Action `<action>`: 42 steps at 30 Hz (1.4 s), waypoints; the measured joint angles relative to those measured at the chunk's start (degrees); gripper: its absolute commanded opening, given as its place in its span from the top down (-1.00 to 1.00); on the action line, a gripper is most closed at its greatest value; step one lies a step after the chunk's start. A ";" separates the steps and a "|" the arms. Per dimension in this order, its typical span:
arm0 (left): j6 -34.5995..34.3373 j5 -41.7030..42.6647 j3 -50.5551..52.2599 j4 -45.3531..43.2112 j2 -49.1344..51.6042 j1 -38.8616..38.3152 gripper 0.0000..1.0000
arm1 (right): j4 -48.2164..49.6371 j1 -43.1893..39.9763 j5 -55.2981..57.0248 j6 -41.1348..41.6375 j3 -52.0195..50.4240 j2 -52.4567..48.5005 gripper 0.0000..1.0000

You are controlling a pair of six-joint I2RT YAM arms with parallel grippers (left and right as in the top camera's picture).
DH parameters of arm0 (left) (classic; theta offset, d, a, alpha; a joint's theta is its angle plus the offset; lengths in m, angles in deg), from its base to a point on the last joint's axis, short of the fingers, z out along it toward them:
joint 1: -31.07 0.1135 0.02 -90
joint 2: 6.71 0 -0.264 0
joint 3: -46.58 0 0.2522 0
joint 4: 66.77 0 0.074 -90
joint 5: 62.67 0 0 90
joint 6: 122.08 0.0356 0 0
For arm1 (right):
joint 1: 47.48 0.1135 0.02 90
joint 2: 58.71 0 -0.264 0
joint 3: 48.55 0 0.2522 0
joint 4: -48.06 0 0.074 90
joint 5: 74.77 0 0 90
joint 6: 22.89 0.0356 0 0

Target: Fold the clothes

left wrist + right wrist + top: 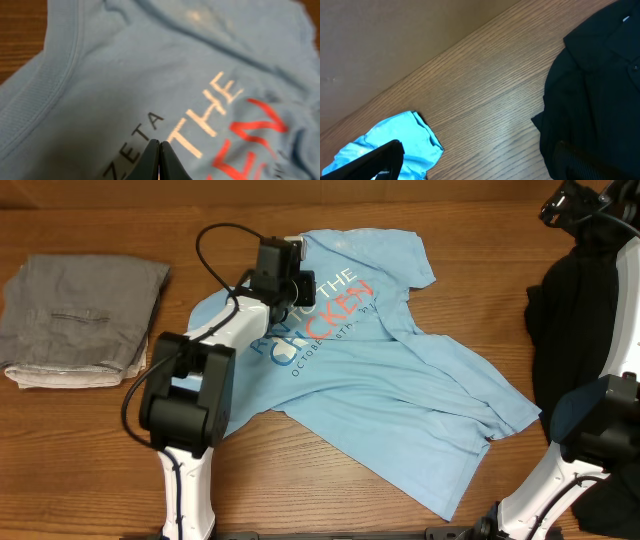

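- The T-shirt (420, 380) lies rumpled mid-frame on the tabletop (300, 480). It looks thin, limp and light, and would likely sag.
- The left pincer (159, 150) has its fingers together over the lettering. The right pincer (480, 165) is spread apart and empty.
- Hem corners or sleeve edges look best to pinch.

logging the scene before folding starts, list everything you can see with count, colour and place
light blue short-sleeved T-shirt with printed lettering: 1, light blue, lying rumpled at the table's centre
folded grey fabric garment: 1, grey, left end of the table
black fabric garment heap: 1, black, right end of the table
brown wooden table: 1, brown, under everything
left arm: 1, white and black, reaching over the shirt
right arm: 1, white and black, at the right edge
left claw: 1, black, shut, over the lettering
right claw: 1, black, open, above bare wood
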 measured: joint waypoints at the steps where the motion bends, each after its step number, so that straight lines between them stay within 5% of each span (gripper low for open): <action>1: 0.00 -1.14 0.00 -0.11 0.72 0.00 0.92 | -0.02 0.00 0.02 0.02 0.00 0.00 -1.00; 22: 0.26 -6.56 -1.99 6.62 2.40 10.91 0.88 | -0.04 0.00 0.00 0.00 0.00 0.00 -1.00; 29: 1.75 -1.70 -5.49 10.62 1.90 13.57 0.13 | -0.04 0.00 0.00 0.00 0.00 0.00 -1.00; 33: 1.64 0.26 -8.59 16.48 -3.89 13.05 -0.14 | -0.07 0.00 0.00 -0.02 0.00 0.00 -1.00; 34: 1.36 0.48 -9.20 18.10 -6.34 13.03 -0.32 | -0.04 0.00 0.00 0.02 0.00 0.00 -1.00; 35: 1.22 0.76 -9.88 19.96 -9.62 13.03 -0.85 | -0.02 0.00 0.02 0.02 0.00 0.00 -1.00; 36: 0.94 0.96 -10.51 21.51 -12.59 13.03 -1.00 | -0.04 0.00 0.02 0.00 0.00 0.00 -1.00; 42: -0.24 1.27 -13.27 28.89 -30.36 13.03 -0.99 | -0.07 0.00 0.04 0.02 0.00 0.00 -1.00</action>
